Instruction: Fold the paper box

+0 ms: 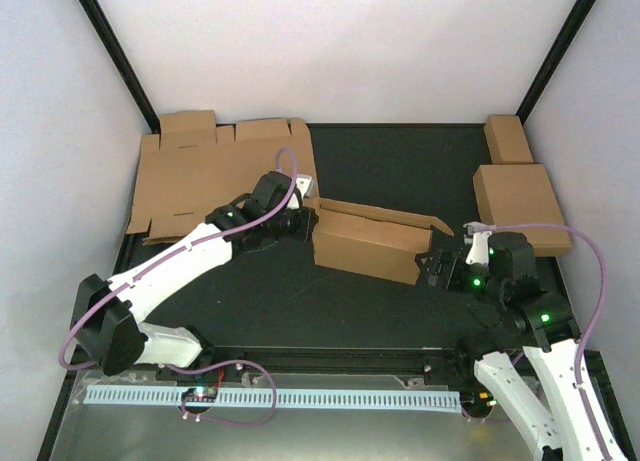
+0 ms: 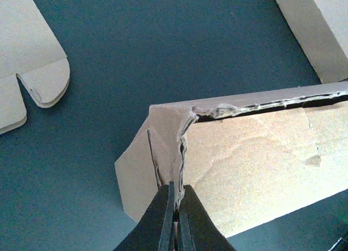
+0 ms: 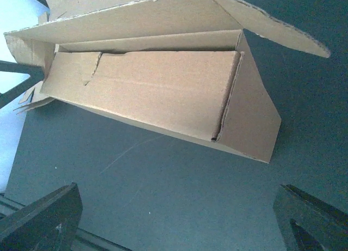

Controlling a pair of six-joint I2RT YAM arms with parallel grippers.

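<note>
Cable (image 1: 240, 421) sheathed in purple is looping over a white slotted strip (image 1: 340, 398) that is lying along the near edge of the table (image 1: 300, 306), between the two arm bases. Just beyond it on the right side, the right gripper (image 1: 436, 268) is hovering high over the dark mat with its jaws spread as wide as they go and gripping nothing. The box's right end is sitting just ahead of it, apart from both fingers. The paper box (image 1: 368, 243) is standing around the middle of the table, half folded into a long trough lying slantwise. One long wall is rising toward the near edge, an end panel is folding in at the right, and a top flap is leaning open toward the table's right edge. At its left end the left gripper (image 2: 176, 197) is clamping fully shut on a thin upright cardboard edge at the box's corner, where a ragged, creased seam is meeting the long wall. Farther back, flat cardboard sheets (image 1: 200, 176) with rounded tabs are lying in the far left corner. Two closed brown boxes are resting by the far right corner: a larger squarish box (image 1: 522, 207) and, behind it, a smaller oblong box (image 1: 507, 138).
</note>
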